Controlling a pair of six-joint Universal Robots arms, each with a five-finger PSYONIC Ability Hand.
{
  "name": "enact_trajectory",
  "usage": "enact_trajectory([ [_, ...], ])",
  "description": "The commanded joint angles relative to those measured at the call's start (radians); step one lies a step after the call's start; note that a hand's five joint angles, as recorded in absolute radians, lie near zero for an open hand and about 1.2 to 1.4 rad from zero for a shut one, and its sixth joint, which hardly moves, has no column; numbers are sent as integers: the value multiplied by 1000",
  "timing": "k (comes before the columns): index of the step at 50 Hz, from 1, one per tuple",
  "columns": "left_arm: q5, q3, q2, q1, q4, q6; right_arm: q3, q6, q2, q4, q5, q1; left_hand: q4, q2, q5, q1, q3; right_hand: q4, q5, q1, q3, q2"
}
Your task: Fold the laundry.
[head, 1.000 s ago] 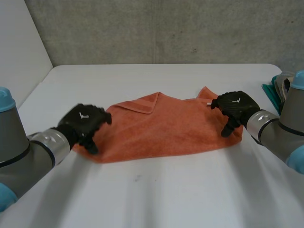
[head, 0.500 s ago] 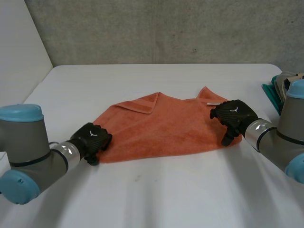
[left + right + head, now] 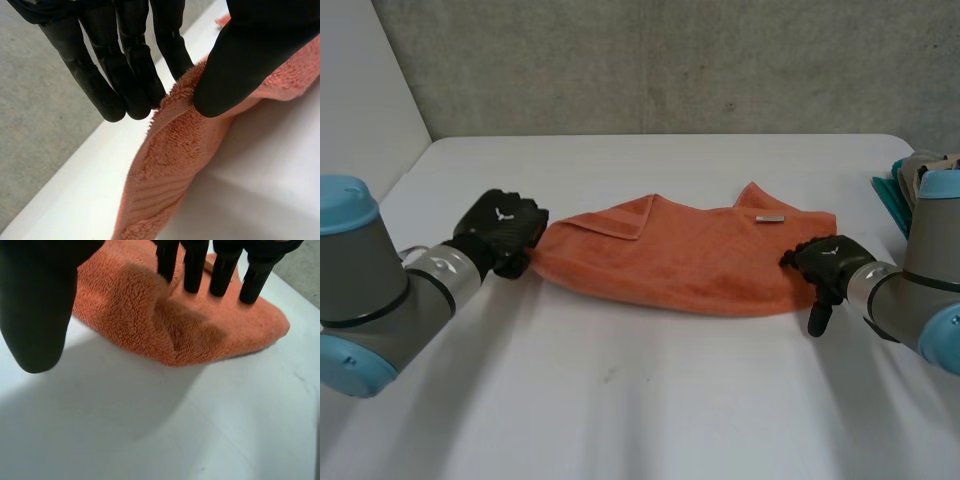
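We read no word, number or brand name anywhere. Small grey tag (image 3: 769, 217) sits on orange towel (image 3: 670, 265), near its far right corner; tag face too small for us to make out any print. We see small white mark (image 3: 501, 212) on back of left hand (image 3: 505, 232), same kind of mark on back of right hand (image 3: 828, 264): winged, V-like emblem, no letters legible to us.
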Motion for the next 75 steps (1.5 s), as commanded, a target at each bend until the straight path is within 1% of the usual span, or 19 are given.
enact_trajectory([
  [1,1,2,60,4,-20,-87,-34,21,46,-54,-2,-1,203,203,240,247,210,1055,1046,1045,1034,1040],
  [6,11,-2,114,4,-64,-107,6,65,-24,-111,6,-1,203,203,240,247,210,1055,1046,1045,1034,1040],
  [12,34,-8,259,18,-155,-165,-18,85,-269,-164,-18,2,203,203,240,247,210,1055,1046,1045,1034,1040],
  [15,46,-14,322,24,-185,-202,-86,99,-311,-164,-38,-1,203,203,240,247,210,1055,1046,1045,1034,1040],
  [19,66,-34,416,45,-207,-260,-248,165,-250,-174,-63,18,203,203,240,247,210,1055,1046,1045,1034,1040],
  [26,72,-80,510,55,-215,-323,-549,243,26,-282,-150,142,203,203,240,247,210,1055,1046,1045,1034,1040],
  [30,71,-106,519,53,-207,-331,-638,252,158,-335,-143,203,203,203,240,247,210,1055,1046,1045,1034,1040],
  [31,70,-107,519,56,-202,-329,-643,252,175,-324,-126,213,203,203,240,247,210,1055,1046,1045,1034,1040],
  [34,69,-103,505,62,-184,-329,-628,252,178,-223,-14,229,203,203,240,247,210,352,343,342,331,337],
  [35,69,-97,487,68,-175,-328,-608,258,158,-141,56,225,203,203,240,247,210,263,254,253,242,248],
  [39,67,-59,432,73,-175,-318,-515,296,62,104,158,181,203,203,240,247,210,61,51,50,39,45],
  [43,66,-19,402,64,-178,-308,-335,367,-56,321,108,133,203,203,240,247,210,30,21,20,9,15],
  [45,63,-6,396,56,-179,-305,-243,383,-98,327,72,118,203,203,240,247,210,22,12,11,0,6],
  [50,51,37,396,30,-193,-311,79,395,-187,76,-6,104,203,203,240,247,210,30,21,20,9,15],
  [58,15,60,396,-13,-196,-314,253,392,-140,-320,50,157,203,203,240,247,210,63,53,52,41,47],
  [65,-15,75,396,-40,-196,-314,245,369,-64,-348,123,188,203,203,240,247,210,95,85,84,73,79],
  [69,-32,84,398,-54,-198,-317,239,357,-46,-365,140,182,203,203,240,247,210,341,331,330,319,325],
  [73,-46,95,405,-65,-199,-323,241,361,-49,-378,126,173,203,203,240,247,210,1018,1008,1007,996,1002],
  [75,-55,101,413,-71,-201,-332,250,370,-60,-379,114,162,203,203,240,247,210,1055,1046,1045,1034,1040],
])
